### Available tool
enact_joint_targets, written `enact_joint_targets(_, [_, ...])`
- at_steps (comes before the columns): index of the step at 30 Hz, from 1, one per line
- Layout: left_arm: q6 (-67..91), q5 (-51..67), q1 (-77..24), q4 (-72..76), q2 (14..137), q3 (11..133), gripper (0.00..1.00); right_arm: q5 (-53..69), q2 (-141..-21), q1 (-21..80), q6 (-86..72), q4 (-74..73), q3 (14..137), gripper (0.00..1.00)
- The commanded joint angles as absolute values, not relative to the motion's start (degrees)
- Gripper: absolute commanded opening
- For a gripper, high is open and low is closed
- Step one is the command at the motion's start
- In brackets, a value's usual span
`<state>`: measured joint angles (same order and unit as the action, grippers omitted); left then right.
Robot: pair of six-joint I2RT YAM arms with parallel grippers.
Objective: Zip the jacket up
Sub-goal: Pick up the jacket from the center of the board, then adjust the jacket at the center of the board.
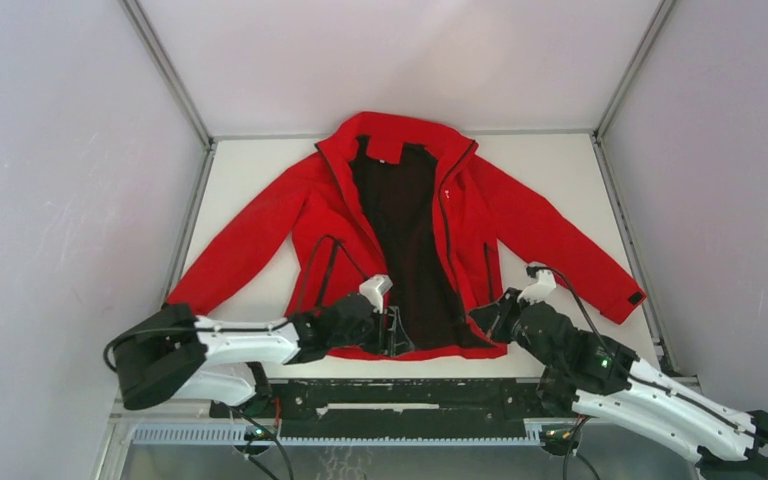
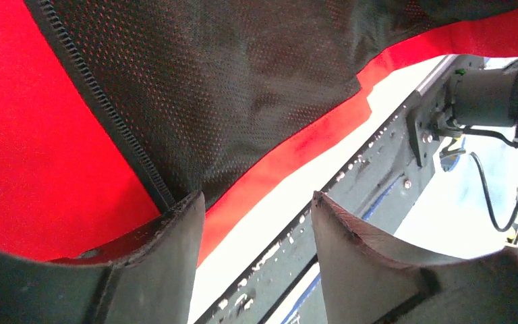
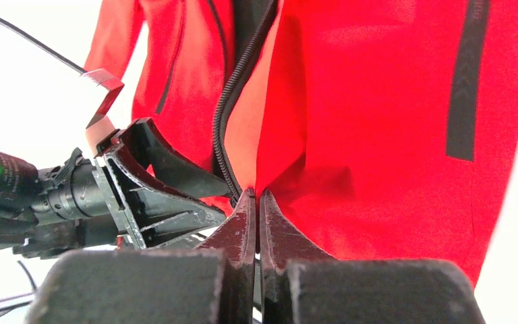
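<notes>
The red jacket (image 1: 300,215) lies flat and open on the white table (image 1: 250,170), its black lining (image 1: 405,230) showing. My left gripper (image 1: 392,330) is at the bottom hem of the left front panel. In the left wrist view the gripper (image 2: 256,202) is open and empty, and one finger (image 2: 175,236) touches the lower end of the dark zipper teeth (image 2: 101,94). My right gripper (image 1: 482,318) is at the right panel's bottom. In the right wrist view the gripper (image 3: 257,197) is shut on the jacket's red front edge (image 3: 283,169), beside the zipper (image 3: 226,115).
A dark metal rail (image 1: 410,395) runs along the table's near edge, just below the hem; it also shows in the left wrist view (image 2: 378,175). The left gripper's fingers (image 3: 155,182) are close beside the right gripper. A black pocket slit (image 3: 465,81) is to the right.
</notes>
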<state>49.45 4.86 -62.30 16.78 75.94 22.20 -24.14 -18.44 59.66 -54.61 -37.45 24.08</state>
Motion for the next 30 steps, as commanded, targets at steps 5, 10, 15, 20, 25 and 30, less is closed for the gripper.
enact_joint_targets(5, [43.4, 0.2, -62.6, -1.9, 57.0, 30.1, 0.69, -8.0, -19.5, 52.9, -49.7, -20.4, 22.4, 0.0])
enact_joint_targets(10, [43.1, -8.0, -62.5, -12.4, 46.6, 31.9, 0.76, -1.0, -20.4, 49.5, -50.7, -16.2, 19.9, 0.0])
enact_joint_targets(15, [44.1, -12.1, -62.2, -19.0, 41.8, 31.1, 0.79, 2.6, -21.6, 48.9, -51.2, -12.2, 17.7, 0.0])
enact_joint_targets(20, [45.7, -16.5, -62.1, -22.8, 45.4, 30.2, 0.78, 2.2, -23.1, 48.9, -51.0, -11.7, 17.4, 0.0])
enact_joint_targets(25, [45.6, -18.4, -62.1, -22.5, 52.6, 30.6, 0.76, 2.1, -22.9, 48.9, -50.5, -12.4, 17.4, 0.0])
enact_joint_targets(30, [44.9, -18.7, -62.3, -21.6, 59.0, 31.9, 0.75, 1.4, -22.0, 48.8, -50.0, -14.0, 17.4, 0.0])
